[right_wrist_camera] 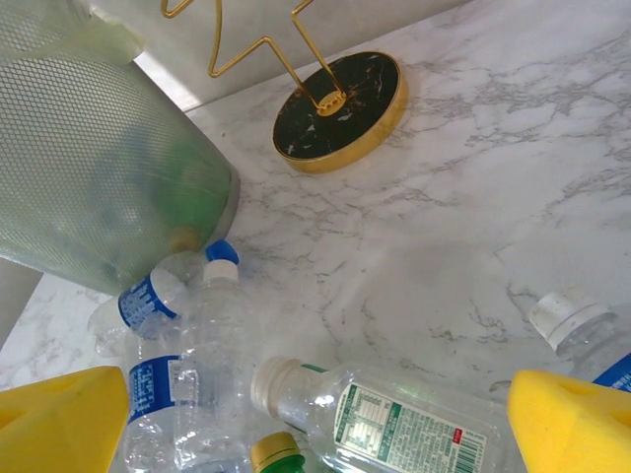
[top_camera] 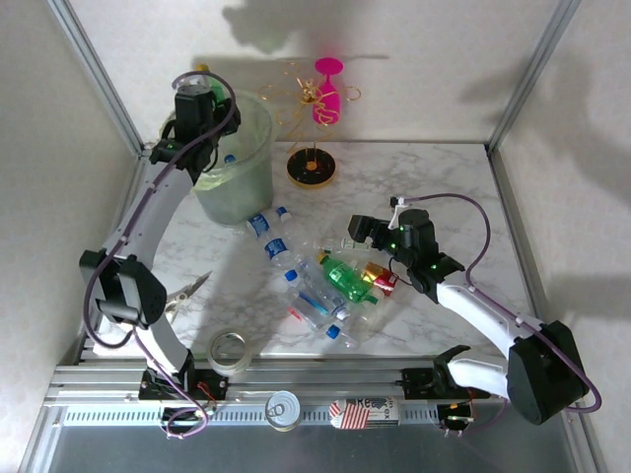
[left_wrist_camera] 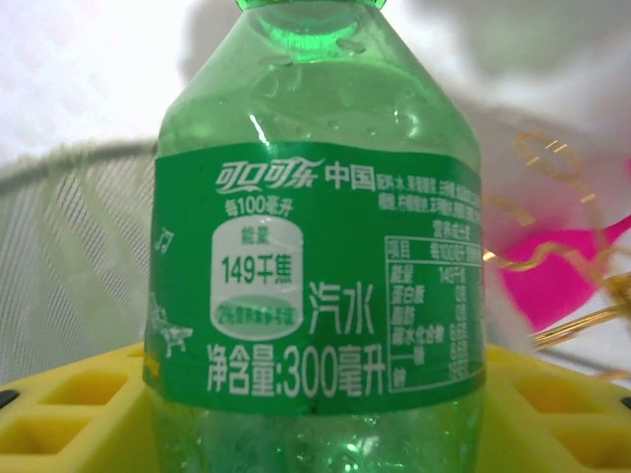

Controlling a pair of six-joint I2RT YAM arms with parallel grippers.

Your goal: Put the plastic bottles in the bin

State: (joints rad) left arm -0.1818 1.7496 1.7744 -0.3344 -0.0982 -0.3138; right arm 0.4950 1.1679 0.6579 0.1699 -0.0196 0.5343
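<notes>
Left fingers clamp a green bottle above the bin; right fingers gape empty over many bottles waiting on the desk

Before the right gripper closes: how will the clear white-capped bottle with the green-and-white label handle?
The clear white-capped plastic bottle looks empty, so probably light. It lies on its side on the smooth marble table, so a nudge would likely roll it. Its thin walls may dent when squeezed.
</notes>
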